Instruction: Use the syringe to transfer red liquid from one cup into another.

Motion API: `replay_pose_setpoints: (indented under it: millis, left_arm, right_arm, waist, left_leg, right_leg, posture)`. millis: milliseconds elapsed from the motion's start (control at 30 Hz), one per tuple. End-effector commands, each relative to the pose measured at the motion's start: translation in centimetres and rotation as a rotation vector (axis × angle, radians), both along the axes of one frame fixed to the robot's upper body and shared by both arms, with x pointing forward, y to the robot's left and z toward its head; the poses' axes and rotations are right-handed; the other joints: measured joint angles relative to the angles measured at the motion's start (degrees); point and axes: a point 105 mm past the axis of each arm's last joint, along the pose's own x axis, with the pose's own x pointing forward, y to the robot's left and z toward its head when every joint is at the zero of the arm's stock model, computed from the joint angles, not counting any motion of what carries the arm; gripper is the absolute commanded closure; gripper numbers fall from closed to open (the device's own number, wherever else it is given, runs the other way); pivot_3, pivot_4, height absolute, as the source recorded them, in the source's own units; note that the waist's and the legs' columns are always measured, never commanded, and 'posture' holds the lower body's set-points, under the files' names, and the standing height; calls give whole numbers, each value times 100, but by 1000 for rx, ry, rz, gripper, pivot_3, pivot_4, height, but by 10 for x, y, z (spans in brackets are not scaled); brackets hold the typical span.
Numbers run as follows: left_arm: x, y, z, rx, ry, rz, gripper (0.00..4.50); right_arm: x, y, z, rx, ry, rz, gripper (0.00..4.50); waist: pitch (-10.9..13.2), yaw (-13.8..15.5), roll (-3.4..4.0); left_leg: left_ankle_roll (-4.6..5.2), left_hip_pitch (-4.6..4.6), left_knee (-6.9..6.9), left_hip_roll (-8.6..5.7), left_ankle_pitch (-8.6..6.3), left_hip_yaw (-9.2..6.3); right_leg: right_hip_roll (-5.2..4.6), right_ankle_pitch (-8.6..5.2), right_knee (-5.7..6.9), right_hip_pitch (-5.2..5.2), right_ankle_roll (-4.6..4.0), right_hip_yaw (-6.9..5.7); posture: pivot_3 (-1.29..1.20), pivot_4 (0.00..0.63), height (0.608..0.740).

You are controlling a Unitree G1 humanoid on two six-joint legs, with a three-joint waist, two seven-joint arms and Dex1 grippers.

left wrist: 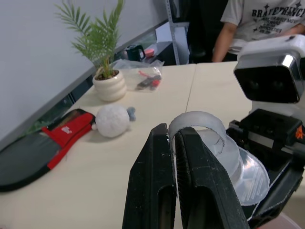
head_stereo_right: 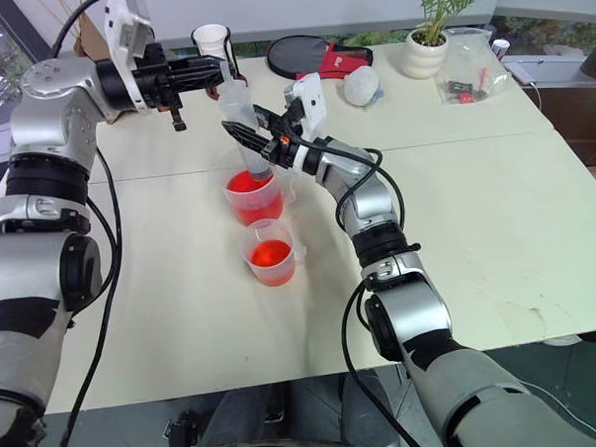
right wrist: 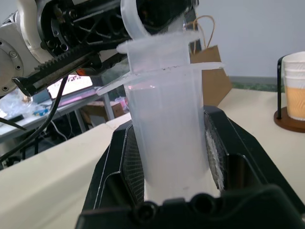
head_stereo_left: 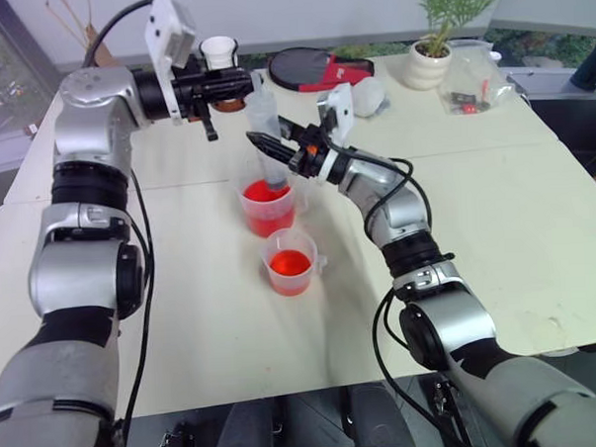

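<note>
The clear syringe [head_stereo_left: 263, 114] stands nearly upright over the taller cup [head_stereo_left: 268, 213], which holds red liquid [head_stereo_left: 262, 193]. Its lower end dips inside the cup's rim and I cannot make out the tip. My right gripper [head_stereo_left: 275, 137] is shut on the syringe's barrel [right wrist: 169, 129]. My left gripper [head_stereo_left: 246, 82] reaches in level from the left. Its fingers [left wrist: 157, 167] are shut on the plunger's ring [left wrist: 198, 119] at the top. The shorter cup [head_stereo_left: 290, 265] stands just in front of the taller one, also with red liquid in it.
A white-and-tan cup in a black stand [head_stereo_left: 218, 52] sits at the back of the table [head_stereo_left: 535, 203]. A black-and-red pouch [head_stereo_left: 316, 69], a white ball [head_stereo_left: 372, 95], a potted plant [head_stereo_left: 427, 64] and a clear bag [head_stereo_left: 475, 82] are there too. A person [left wrist: 257, 24] sits beyond the table.
</note>
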Motion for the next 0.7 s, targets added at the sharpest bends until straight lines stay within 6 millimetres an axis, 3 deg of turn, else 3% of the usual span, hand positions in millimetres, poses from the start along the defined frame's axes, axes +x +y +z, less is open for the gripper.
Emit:
replay_pose_setpoints:
  millis: [33, 567, 700]
  left_arm:
    - [-12, 10, 65, -129, -191, 38, 4452]
    - [-9, 10, 60, -107, -188, 43, 4452]
    - [-9, 11, 56, -100, -169, 38, 3126]
  right_arm:
    - [-18, 24, -9, -31, -8, 107, 3088]
    - [-15, 25, -5, -5, -5, 74, 3088]
    - [-12, 23, 2, 8, -23, 61, 3088]
  waist:
    - [0, -2, 0]
    - [0, 1, 0]
    - [0, -7, 0]
  left_leg:
    - [0, 0, 0, 0, 0, 0]
    - [0, 0, 0, -1, 0, 0]
    - [0, 0, -1, 0, 0, 0]
  right_leg:
    - [0, 0, 0, 0, 0, 0]
    - [-1, 0, 0, 0, 0, 1]
    - [0, 0, 0, -1, 0, 1]
  posture:
    - [0, 150, 740]
    - [0, 150, 740]
    - [0, 150, 740]
